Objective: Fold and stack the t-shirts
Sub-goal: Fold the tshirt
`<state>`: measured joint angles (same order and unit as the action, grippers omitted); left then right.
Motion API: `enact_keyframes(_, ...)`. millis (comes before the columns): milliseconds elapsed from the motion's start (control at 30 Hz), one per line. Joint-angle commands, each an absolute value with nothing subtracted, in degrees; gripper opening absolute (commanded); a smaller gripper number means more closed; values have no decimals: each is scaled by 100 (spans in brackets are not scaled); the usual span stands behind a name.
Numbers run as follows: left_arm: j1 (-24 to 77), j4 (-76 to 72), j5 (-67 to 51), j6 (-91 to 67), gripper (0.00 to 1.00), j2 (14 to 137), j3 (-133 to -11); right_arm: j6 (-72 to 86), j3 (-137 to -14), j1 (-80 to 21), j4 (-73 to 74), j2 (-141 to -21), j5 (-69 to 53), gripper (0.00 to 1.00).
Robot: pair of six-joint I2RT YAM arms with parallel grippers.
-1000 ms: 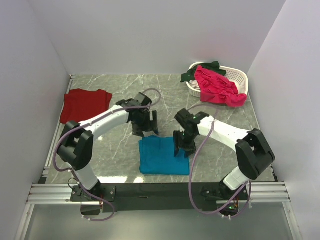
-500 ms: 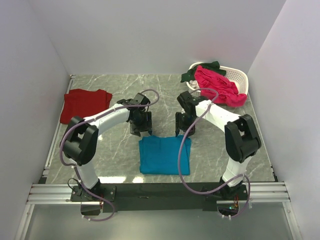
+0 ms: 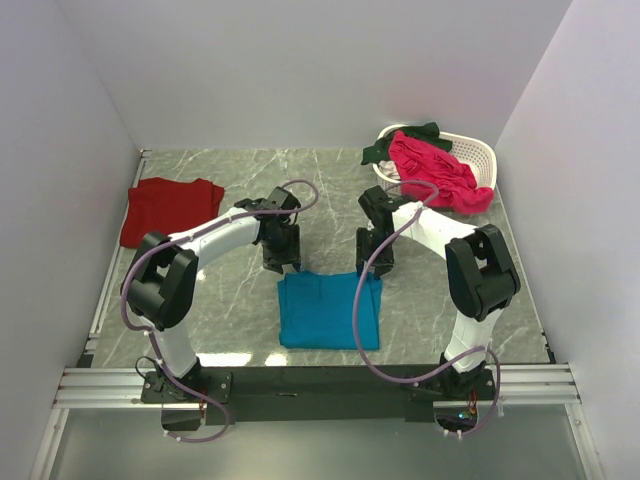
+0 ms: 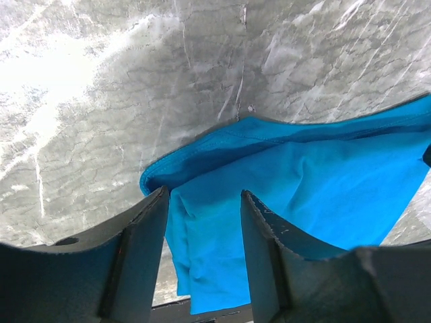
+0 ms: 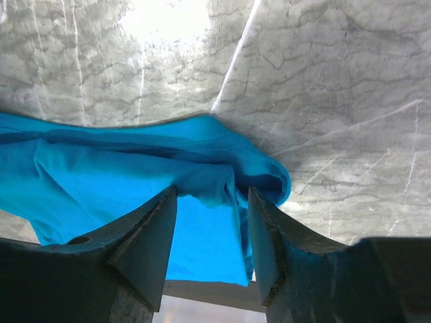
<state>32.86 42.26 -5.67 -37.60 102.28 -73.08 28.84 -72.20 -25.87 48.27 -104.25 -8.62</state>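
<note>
A teal-blue t-shirt (image 3: 328,310) lies folded into a rectangle on the marble table (image 3: 230,300), near the front middle. My left gripper (image 3: 281,262) stands at its far left corner and my right gripper (image 3: 368,266) at its far right corner. In the left wrist view the gripper (image 4: 204,195) is open, with the teal cloth (image 4: 323,182) lying between the fingers. In the right wrist view the gripper (image 5: 212,194) is open too, over a bunched fold of the teal cloth (image 5: 101,182). A dark red t-shirt (image 3: 170,208) lies folded flat at the far left.
A white slatted basket (image 3: 482,156) stands at the back right, with a bright pink shirt (image 3: 435,175) spilling over its front and a dark green one (image 3: 400,142) at its far rim. White walls close in the table on three sides.
The right gripper moved from over the teal shirt to its far edge; the left one moved only a little. In the last half second they barely moved.
</note>
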Motion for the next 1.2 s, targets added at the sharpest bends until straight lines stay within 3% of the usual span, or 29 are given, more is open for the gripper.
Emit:
enact_keyframes(0,3305,4157,-545,-3797,52,10195,-7207,2865,-7181,-2549,4579,-10441,-852,52)
enact_keyframes(267,3305,3999,-650,-3876,48,10151,-6935,2935,-7031,-2540,4430,-10477,-940,36)
enact_keyframes(467,3305,3841,-835,-3946,30,10055,-6777,2944,-6996,-2540,4430,-10512,-879,21)
enact_keyframes(600,3305,3762,-879,-4008,0,10037,-6627,2953,-7005,-2540,4491,-10538,-783,11)
enact_keyframes(733,3279,3928,-625,-3955,0,9967,-6574,2962,-7014,-2514,4570,-10547,-598,5)
enact_keyframes(1000,3190,3990,-360,-3929,4,9853,-6539,2857,-7013,-2391,4588,-10520,-440,5)
enact_keyframes(1033,3190,4008,-326,-3937,8,9861,-6574,2839,-7083,-2399,4597,-10512,-413,11)
enact_keyframes(1100,3182,4139,-46,-3972,25,9818,-6723,2795,-7180,-2399,4701,-10442,-352,25)
enact_keyframes(1133,3190,4235,-18,-3990,32,9783,-6802,2786,-7224,-2399,4746,-10389,-299,41)
enact_keyframes(1167,3182,4376,191,-3999,45,9739,-6951,2777,-7312,-2408,4798,-10241,-99,45)
